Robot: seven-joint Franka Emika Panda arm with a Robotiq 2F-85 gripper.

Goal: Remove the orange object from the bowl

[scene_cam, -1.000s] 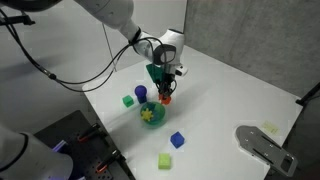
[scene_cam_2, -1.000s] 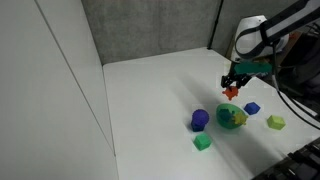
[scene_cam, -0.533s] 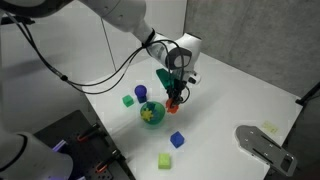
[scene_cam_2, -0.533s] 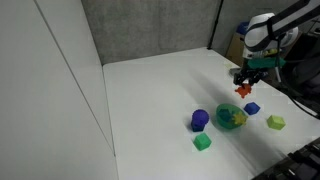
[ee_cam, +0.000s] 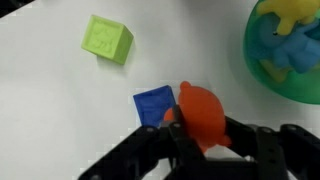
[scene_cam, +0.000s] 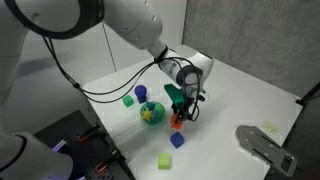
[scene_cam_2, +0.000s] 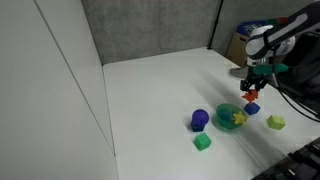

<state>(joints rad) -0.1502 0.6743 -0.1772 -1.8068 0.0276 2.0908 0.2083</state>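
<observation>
My gripper (scene_cam: 178, 113) is shut on the orange object (ee_cam: 200, 116), a small orange-red rounded toy piece, and holds it above the table beside the green bowl (scene_cam: 152, 113). The gripper also shows in an exterior view (scene_cam_2: 250, 93), with the orange object (scene_cam_2: 250, 98) under it. In the wrist view the black fingers (ee_cam: 155, 150) clamp the piece from both sides. The bowl (ee_cam: 262, 68) sits at the upper right there and holds yellow and blue pieces. The bowl (scene_cam_2: 230, 117) lies a little left of and below the gripper.
A blue cube (ee_cam: 155, 105) lies on the table just under the held piece, also in both exterior views (scene_cam: 177, 140) (scene_cam_2: 253, 109). A light green block (ee_cam: 107, 40) (scene_cam: 165, 160), a blue-purple cylinder cup (scene_cam: 141, 93) (scene_cam_2: 199, 119) and a green cube (scene_cam: 128, 100) (scene_cam_2: 203, 142) stand around.
The gripper has carried the orange object away from over the bowl, sideways and lower, to a spot above the blue cube.
</observation>
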